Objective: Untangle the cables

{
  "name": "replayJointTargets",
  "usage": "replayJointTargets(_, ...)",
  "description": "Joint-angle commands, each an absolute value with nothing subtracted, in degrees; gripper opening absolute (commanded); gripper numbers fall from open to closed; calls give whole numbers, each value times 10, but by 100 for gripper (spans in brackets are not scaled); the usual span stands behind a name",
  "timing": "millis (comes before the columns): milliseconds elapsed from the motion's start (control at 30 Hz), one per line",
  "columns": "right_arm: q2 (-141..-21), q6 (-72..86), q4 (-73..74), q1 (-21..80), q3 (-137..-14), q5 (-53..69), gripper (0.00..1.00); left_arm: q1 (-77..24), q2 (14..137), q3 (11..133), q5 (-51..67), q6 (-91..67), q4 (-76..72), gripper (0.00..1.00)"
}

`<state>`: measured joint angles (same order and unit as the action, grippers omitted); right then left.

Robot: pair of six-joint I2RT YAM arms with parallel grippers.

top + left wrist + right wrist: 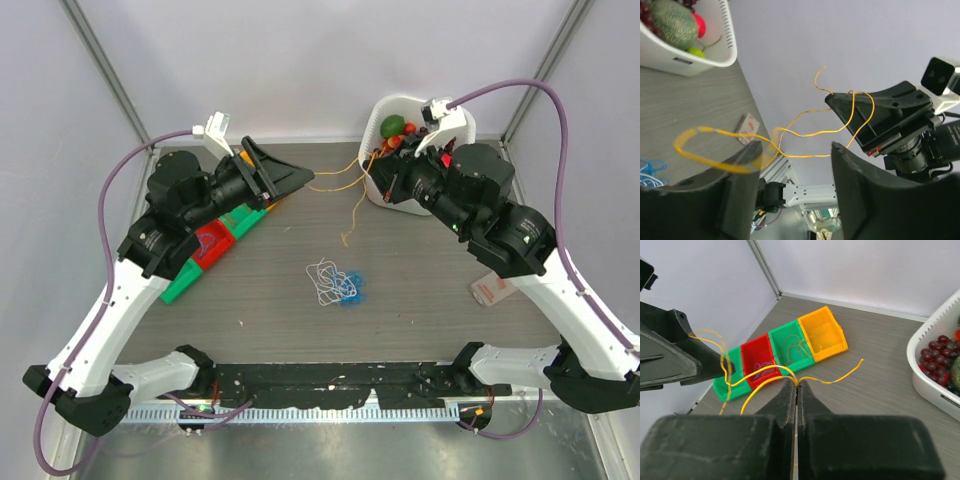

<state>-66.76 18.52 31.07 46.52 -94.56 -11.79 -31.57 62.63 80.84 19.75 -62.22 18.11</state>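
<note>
A yellow-orange cable point(345, 185) hangs in the air between my two grippers, one end dangling toward the table. My right gripper point(797, 384) is shut on the yellow cable point(767, 372) at its fingertips, in front of the white basket. My left gripper point(796, 150) is open, and loops of the yellow cable point(805, 156) cross its tips and drape over one finger point(740, 185). In the top view the left gripper point(295, 180) points right toward the right gripper point(375, 170). A white and blue bunch of cables point(335, 283) lies on the table's middle.
A white basket point(400, 105) of toy fruit stands at the back right. A row of bins, orange point(822, 335), green point(790, 347) and red point(759, 365), lies at the back left under the left arm; some hold thin wires. A small packet point(493, 290) lies at the right.
</note>
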Motion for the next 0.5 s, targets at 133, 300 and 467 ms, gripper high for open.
replayJointTargets(133,-639,117,371,466,-954,-156,1,-309,570,842,58,-467,404,72)
replayJointTargets(300,-647,82,436,467,-983,-178,1,-308,507,799,67,-400,302,92)
replayJointTargets(467,-660,69,477,466,-1019,-124,1,-326,583,856,260,-344,190,100)
